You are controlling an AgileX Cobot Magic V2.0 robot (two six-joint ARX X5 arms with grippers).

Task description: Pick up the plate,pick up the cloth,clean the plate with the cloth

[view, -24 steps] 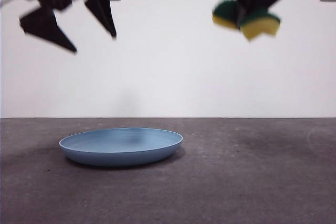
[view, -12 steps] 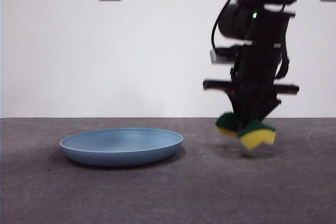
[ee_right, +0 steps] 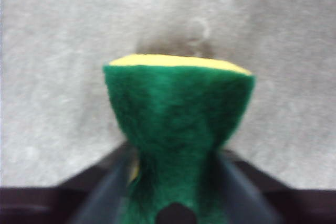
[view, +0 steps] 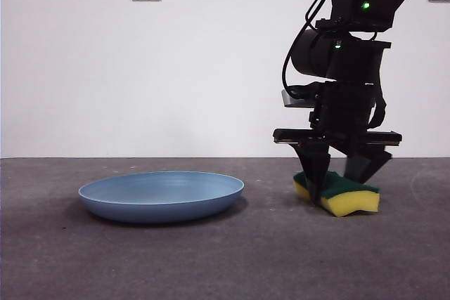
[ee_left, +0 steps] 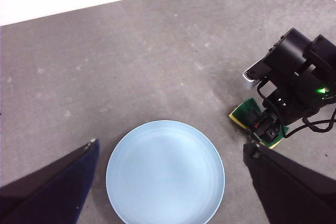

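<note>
Right gripper (view: pixel 339 186): down at the table, lower right of the front frame, jaws opening around the cloth (view: pixel 344 194). The cloth is a yellow sponge with a green scouring face. In my right wrist view the green face narrows to a waist between the jaws, which are letting it go. Its yellow underside appears to touch or nearly touch the table; I cannot tell which.

Left gripper (ee_left: pixel 170 182): high above the table, jaws spread wide and holding nothing. It looks down at a slant on the plate (ee_left: pixel 165 171), which sits low in the centre of that frame.

Plate: flat on the table, lower left of the front frame, well apart from the cloth. Neither gripper touches it.

Progress, in my judgement: the cloth is being released at table level; the plate is not picked up; no wiping contact exists. Remaining: seize and lift the plate by its rim with the left gripper, carry the cloth over, then scrub.
</note>
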